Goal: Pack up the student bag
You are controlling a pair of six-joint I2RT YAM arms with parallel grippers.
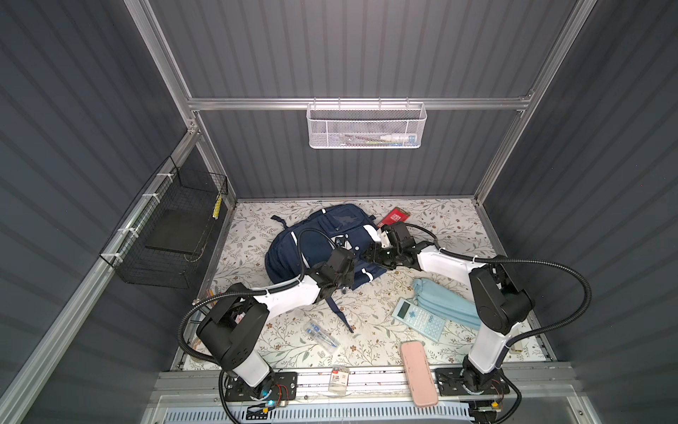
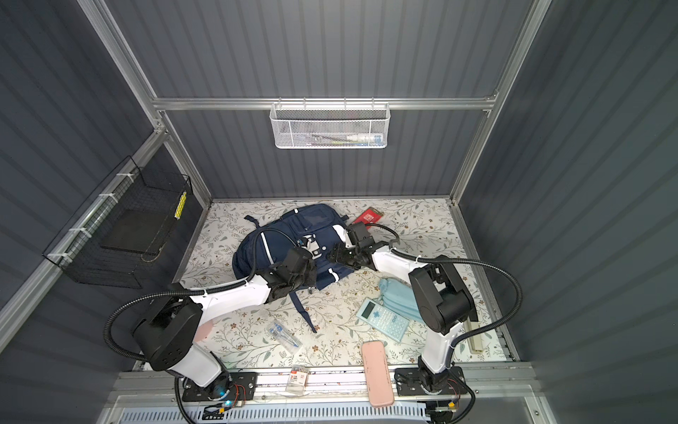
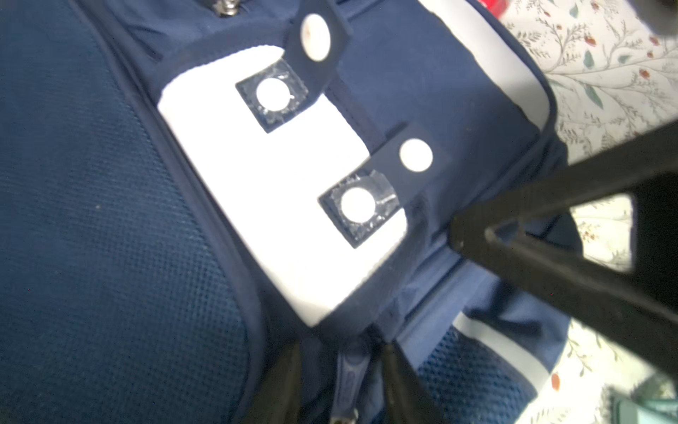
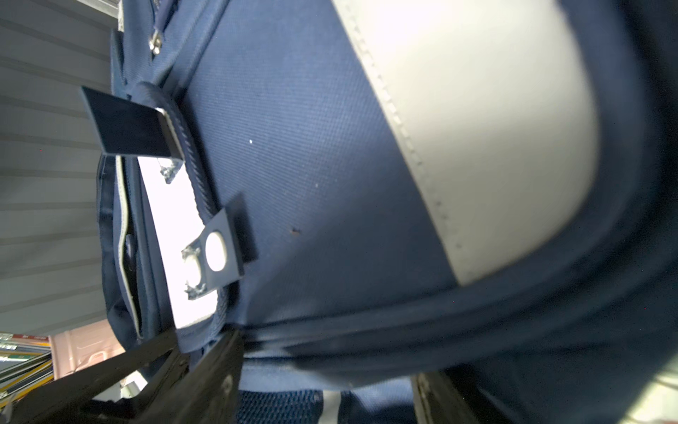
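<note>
1. We see the student bag (image 1: pixel 319 238) lying far-middle on the floral tabletop (image 1: pixel 447 224); it looks closed, nothing visibly packed
2. Left gripper (image 3: pixel 341 356) narrowly parted around a zip pull (image 3: pixel 348 378), no clear pinch
3. Right gripper (image 4: pixel 326 361) wide, bag fabric between; clamped or not, we cannot tell
4. Calculator (image 1: pixel 418 319), blue pouch (image 1: pixel 445 299), pink case (image 1: pixel 418 372) all lie outside; we judge packing unstarted

1. A robot test cell, lab-like: an aluminium frame (image 1: pixel 359 104) holds dark grey ribbed wall panels (image 1: pixel 330 47).
2. The left arm (image 1: pixel 290 295) and the right arm (image 1: pixel 442 262) are bolted to a metal rail (image 1: pixel 315 380) in front.
3. A white mesh basket (image 1: pixel 367 126) and a black wire basket (image 1: pixel 165 235) hang from the frame.
4. A floral table cover (image 1: pixel 451 220) carries the student bag (image 1: pixel 330 224), a calculator (image 1: pixel 418 319), a pink case (image 1: pixel 418 372).
</note>
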